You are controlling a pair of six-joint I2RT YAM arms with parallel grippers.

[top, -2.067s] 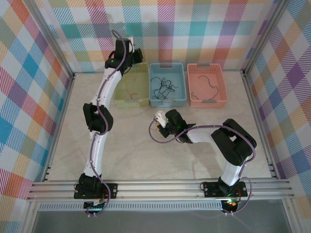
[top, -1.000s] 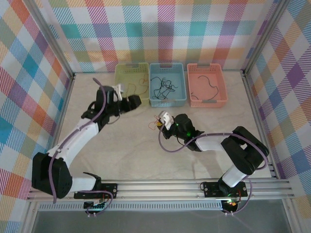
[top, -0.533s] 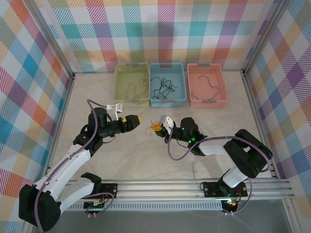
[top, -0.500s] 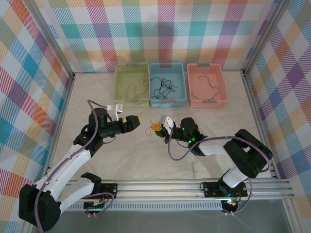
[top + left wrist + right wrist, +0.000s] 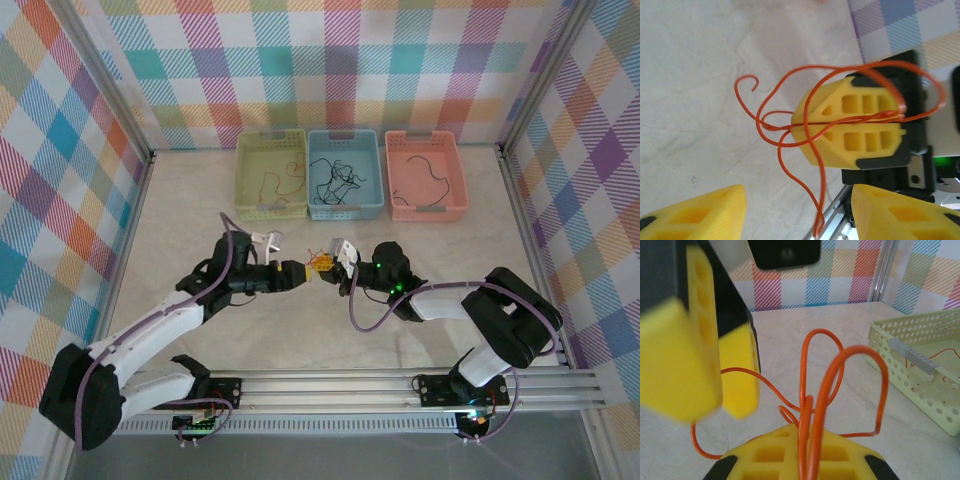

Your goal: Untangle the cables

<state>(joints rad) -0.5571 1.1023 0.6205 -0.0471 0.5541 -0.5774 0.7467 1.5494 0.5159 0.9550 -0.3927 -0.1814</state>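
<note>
My right gripper point(image 5: 807, 122), two yellow windowed plastic fingers, is clamped tight on the hair-thin glossy orange wire loops point(image 5: 809, 420) at centre frame. My left gripper point(image 5: 797, 207) stands spread and empty. Its blocky yellow fingertips are cropped by the bottom edge, either side of a dangling strand.

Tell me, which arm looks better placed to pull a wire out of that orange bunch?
Left. The left gripper stands open just short of the orange wires, a finger on each side of their hanging loops. The right gripper is shut on the bunch, so it probably should just hold it steady.
</note>
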